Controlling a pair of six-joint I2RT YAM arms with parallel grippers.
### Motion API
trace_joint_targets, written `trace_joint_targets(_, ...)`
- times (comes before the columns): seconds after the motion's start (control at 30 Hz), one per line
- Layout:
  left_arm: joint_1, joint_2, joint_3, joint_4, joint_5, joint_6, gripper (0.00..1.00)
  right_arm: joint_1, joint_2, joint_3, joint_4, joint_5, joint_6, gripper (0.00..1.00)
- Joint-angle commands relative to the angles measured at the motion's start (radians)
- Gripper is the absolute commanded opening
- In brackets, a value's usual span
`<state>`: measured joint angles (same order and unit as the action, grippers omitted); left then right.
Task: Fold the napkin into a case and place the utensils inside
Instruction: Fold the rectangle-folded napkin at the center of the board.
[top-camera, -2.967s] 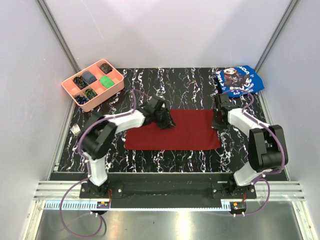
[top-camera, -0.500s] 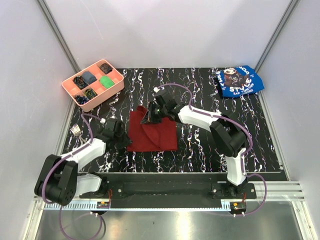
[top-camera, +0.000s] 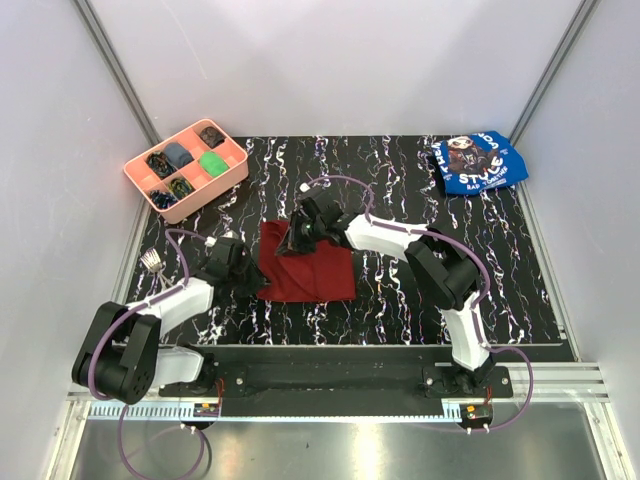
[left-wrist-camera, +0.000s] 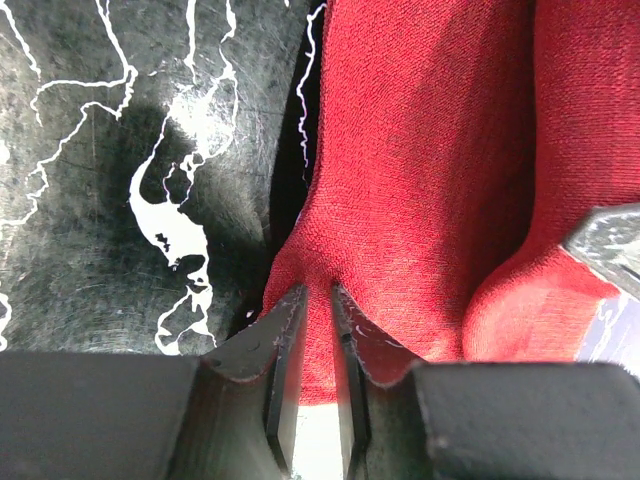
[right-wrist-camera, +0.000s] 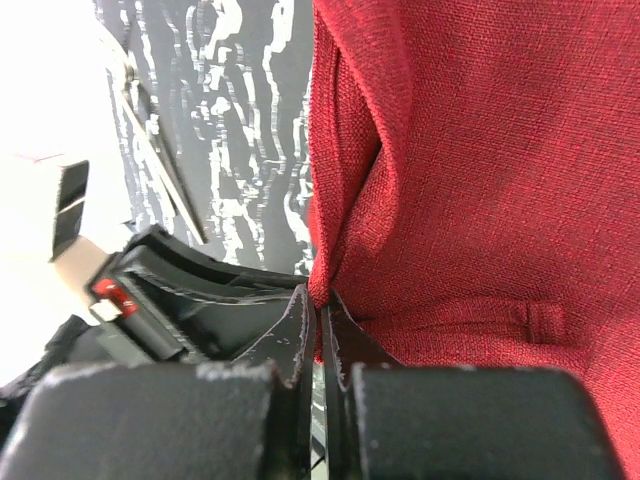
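Napkin (top-camera: 312, 268) lies folded, a squarish red pad left of centre on the table (top-camera: 420, 300), and both arms are working its left side. Right gripper (right-wrist-camera: 320, 297) is clamped tight on the edge of the folded-over flap, a thin layer of cloth nipped between its tips and raised a little off the pad. Left gripper (left-wrist-camera: 318, 303) sits low at the near left edge, jaws nearly together with a pucker of cloth drawn in between them. That looks like a pinch on the hem, though I can't tell how many layers it has.

The step, as I read it, is another fold to narrow this pad into the case. The trick is for the left grip to stay low at the near left edge while the right carries its layer left, so the fold line runs straight. Lift only enough to clear, and don't drag the whole pad along. Utensils (top-camera: 152, 260) wait well apart, by the table's left edge, untouched.
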<state>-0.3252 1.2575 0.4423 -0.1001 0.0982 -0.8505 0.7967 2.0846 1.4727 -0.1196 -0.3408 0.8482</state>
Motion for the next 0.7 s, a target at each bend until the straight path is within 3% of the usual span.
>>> trace_joint_targets(0.0,0.0,-0.006,-0.034,-0.038,0.006,0.004,0.22,0.015,-0.014,0.075,0.015,0.005,0.02,0.0)
trace_joint_targets(0.67,0.0,-0.052,-0.031,-0.073,-0.009,0.007,0.23,0.019,0.097,0.135,0.017,-0.012,0.065,0.0)
